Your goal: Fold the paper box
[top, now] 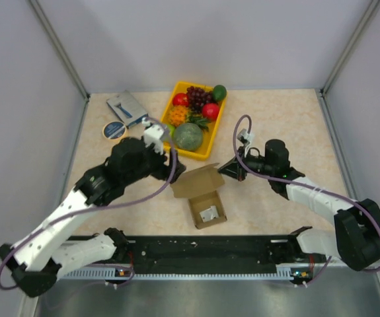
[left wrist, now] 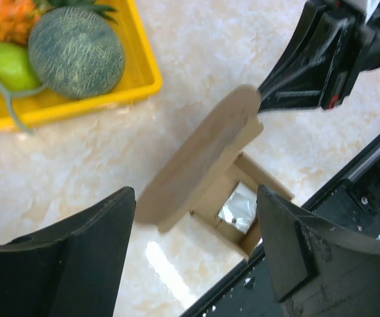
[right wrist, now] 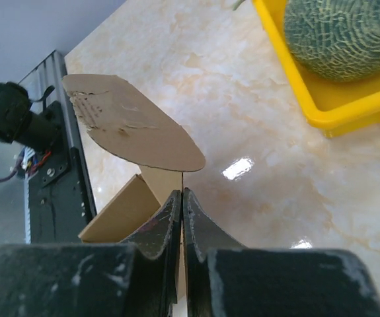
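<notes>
Pinching an edge of the paper box (top: 201,195) lid flap, the right gripper (right wrist: 182,198) is pressing its fingers together on thin cardboard. The left gripper (left wrist: 195,198) is hovering spread wide above the box, which is sitting mid-table between the yellow tray (top: 199,154) and the front rail (top: 203,247).

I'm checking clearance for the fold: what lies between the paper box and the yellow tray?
Only bare tabletop lies between the paper box and the yellow tray; the left wrist view shows it plainly, and the right wrist view agrees.
</notes>
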Tool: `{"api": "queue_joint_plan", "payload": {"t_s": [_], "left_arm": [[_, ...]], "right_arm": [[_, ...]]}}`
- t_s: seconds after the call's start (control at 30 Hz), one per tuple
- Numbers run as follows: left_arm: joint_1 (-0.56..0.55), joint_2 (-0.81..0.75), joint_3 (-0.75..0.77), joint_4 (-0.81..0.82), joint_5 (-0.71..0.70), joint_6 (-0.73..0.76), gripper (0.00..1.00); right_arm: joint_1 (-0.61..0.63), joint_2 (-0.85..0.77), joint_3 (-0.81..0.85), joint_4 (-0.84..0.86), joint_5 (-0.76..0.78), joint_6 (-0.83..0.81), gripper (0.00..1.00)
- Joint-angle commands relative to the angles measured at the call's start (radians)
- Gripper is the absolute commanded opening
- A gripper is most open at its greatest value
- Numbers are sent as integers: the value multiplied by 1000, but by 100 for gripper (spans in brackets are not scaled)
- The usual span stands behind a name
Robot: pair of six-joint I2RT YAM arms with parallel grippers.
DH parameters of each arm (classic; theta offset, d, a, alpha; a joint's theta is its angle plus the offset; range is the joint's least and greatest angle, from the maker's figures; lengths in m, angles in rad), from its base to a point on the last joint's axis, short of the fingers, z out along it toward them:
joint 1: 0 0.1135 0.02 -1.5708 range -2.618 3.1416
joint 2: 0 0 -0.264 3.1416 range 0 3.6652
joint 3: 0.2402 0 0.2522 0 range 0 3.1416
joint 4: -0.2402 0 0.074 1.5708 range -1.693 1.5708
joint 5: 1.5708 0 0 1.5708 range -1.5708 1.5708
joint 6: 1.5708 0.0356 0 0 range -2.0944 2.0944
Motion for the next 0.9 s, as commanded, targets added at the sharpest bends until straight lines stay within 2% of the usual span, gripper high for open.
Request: {"api": "queue_joint_plan", "payload": {"t_s": [0.0, 0.07, 0.17, 0.27, 0.3, 0.37, 0.47, 0.5, 0.53, 0.57, 0.73, 0.77, 0.87], "left_arm": [[-4, -279, -305, 188, -94, -84, 78], [-4, -370, -423, 238, -98, -103, 76], [-2, -402, -528, 324, -72, -149, 72], [-4, -325, -594, 416, -32, -200, 62], [-2, -297, -600, 430, 0, -199, 55], [-2, -228, -594, 419, -9, -228, 50], [-2, -203, -669, 545, 9, -229, 58], [1, -194, -685, 626, 35, -240, 65], [8, -180, -689, 643, 58, -254, 78], [24, -145, -686, 645, 73, -258, 81], [62, -69, -648, 657, 67, -249, 81], [91, -63, -650, 657, 80, -246, 79], [165, -36, -659, 698, 193, -239, 75]], "right_arm": [[18, -131, -72, 84, 158, 82, 0], [19, -171, -116, 104, 193, 94, 0], [21, -216, -142, 87, 236, 73, 0], [21, -220, -147, 70, 245, 54, 0], [21, -222, -149, 70, 252, 54, 0], [22, -229, -150, 64, 262, 48, 0], [22, -232, -150, 50, 270, 36, 0], [21, -232, -149, 47, 270, 36, 0], [22, -236, -149, 40, 270, 28, 0], [21, -236, -149, 35, 270, 27, 0], [21, -265, -161, 12, 295, 10, 0], [21, -265, -159, 4, 293, 7, 0], [21, -262, -156, 6, 293, 2, 0]]}}
